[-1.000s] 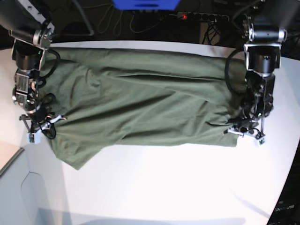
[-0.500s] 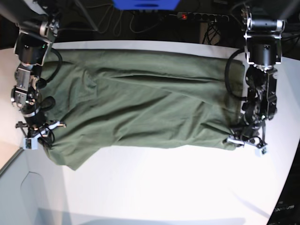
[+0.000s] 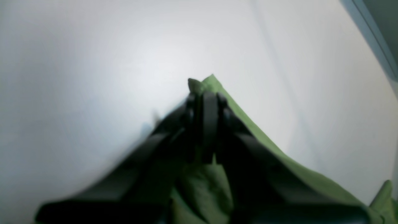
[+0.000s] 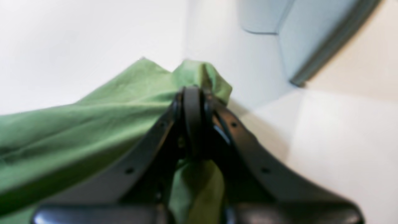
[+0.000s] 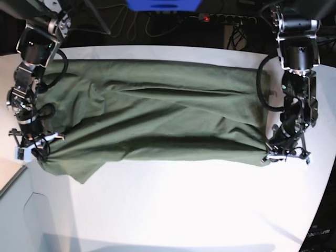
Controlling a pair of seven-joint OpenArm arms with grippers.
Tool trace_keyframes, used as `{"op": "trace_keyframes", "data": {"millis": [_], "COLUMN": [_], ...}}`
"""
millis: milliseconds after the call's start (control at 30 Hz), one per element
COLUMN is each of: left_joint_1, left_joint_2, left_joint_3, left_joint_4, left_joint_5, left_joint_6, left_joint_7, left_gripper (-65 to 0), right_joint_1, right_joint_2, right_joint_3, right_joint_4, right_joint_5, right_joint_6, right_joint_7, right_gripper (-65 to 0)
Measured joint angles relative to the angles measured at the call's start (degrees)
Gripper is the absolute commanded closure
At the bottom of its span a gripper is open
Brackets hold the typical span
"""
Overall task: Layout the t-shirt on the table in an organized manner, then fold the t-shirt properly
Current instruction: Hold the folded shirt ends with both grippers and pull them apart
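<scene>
The olive-green t-shirt (image 5: 157, 110) lies stretched wide across the far half of the white table (image 5: 184, 210), wrinkled, its near edge pulled taut between both arms. My left gripper (image 5: 269, 156) at the right of the base view is shut on the t-shirt's near right corner (image 3: 211, 81), which pokes out past the fingertips. At the left of the base view, my right gripper (image 5: 38, 153) is shut on the near left corner (image 4: 199, 73). A loose flap (image 5: 79, 170) hangs toward the front beside the right gripper.
Cables and a power strip (image 5: 226, 18) lie behind the table's far edge. A blue box (image 5: 163, 4) sits at the back centre. A grey panel with a dark rim (image 4: 311, 37) borders the table at the left side of the base view.
Both grippers have moved up, lifting the t-shirt's near edge. The fabric looks flatter than a second ago.
</scene>
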Motion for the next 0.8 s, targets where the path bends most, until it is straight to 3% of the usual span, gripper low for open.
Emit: {"op": "trace_keyframes", "data": {"millis": [200,367,800], "left_joint_1": [0.6,1.1,3.7], "left_joint_2": [0.0,0.0,0.0], "left_joint_3": [-0.1,-0.4,-0.4], "left_joint_4": [3.3,9.5,13.3], "left_joint_5": [-0.7,-0.7,-0.8], "left_joint_6": [0.2,0.3,0.2], "left_joint_7": [0.8,5.2,5.4], "left_gripper": [0.0,0.0,0.0], "right_joint_1": [0.0,-0.1,-0.1], "right_joint_2": [-0.7,-0.7,-0.6], "right_joint_3": [-0.1,0.0,3.6], "right_joint_4": [1.1,1.6,1.8], "right_joint_5": [0.0,0.0,0.0], "right_joint_6": [0.0,0.0,0.1], "right_joint_7": [0.1,0.3,0.5], "right_gripper": [0.0,0.0,0.0]}}
